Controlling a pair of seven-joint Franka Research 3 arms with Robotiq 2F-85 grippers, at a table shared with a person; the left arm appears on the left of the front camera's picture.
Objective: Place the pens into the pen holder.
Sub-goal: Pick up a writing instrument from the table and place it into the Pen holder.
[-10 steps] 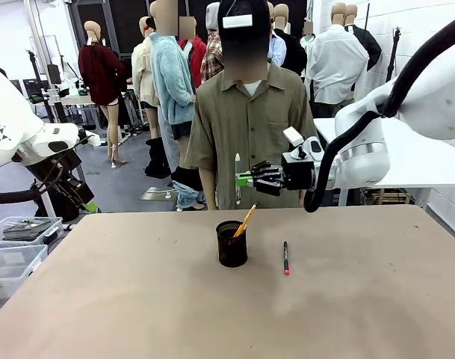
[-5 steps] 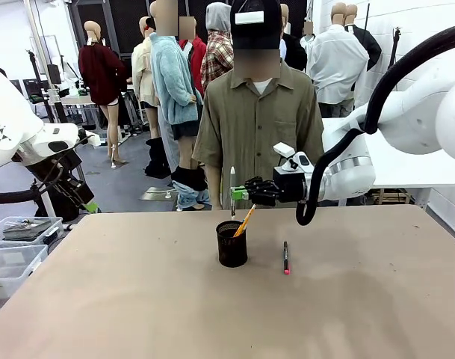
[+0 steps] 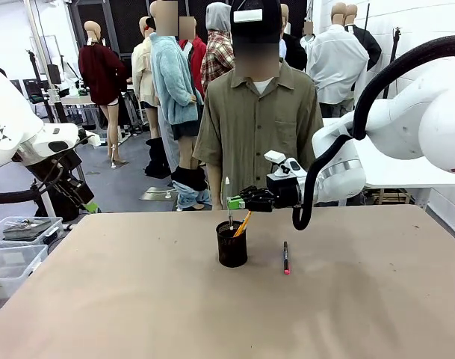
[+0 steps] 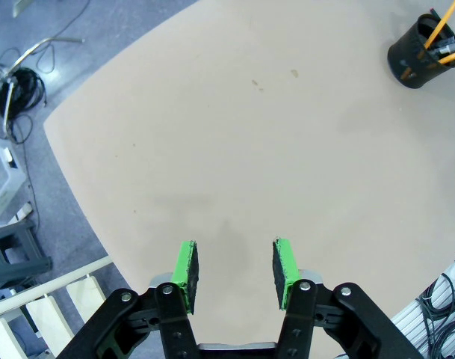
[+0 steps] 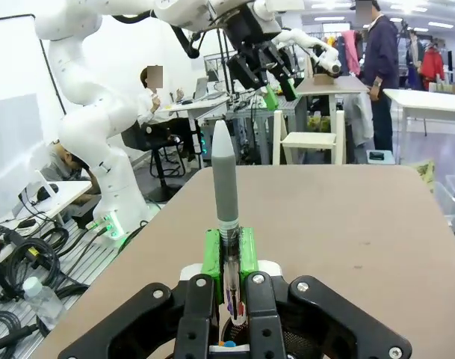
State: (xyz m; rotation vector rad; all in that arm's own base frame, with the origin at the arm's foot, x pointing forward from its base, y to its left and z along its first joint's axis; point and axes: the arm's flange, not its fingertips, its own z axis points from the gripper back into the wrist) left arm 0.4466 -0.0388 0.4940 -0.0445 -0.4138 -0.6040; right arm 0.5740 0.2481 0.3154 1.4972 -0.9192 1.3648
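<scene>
In the front view, the right gripper is seen reaching in from the right, clamped on a grey pen that is held upright directly over the pen holder. The pen's lower end is level with the holder's rim; whether it has entered cannot be told. A yellow-orange pencil is leaned inside the holder, and a dark pen with a red tip is laid flat on the table, just right of the holder and apart from it. A person is stood at the far side.

The grip itself is made plain by the right wrist view. There the green pads of the right gripper are pressed together on the grey pen, whose pale pointed tip is raised well above the fingers. The left arm is seen beyond the table's far edge.

From the left wrist view, the left gripper is shown with its pads apart and nothing between them, hung over bare table. The pen holder is seen far off at the upper right, with the yellow-orange pencil sticking out.

A small dark mark is printed on the left arm's white shell; it cannot be read as letters.
</scene>
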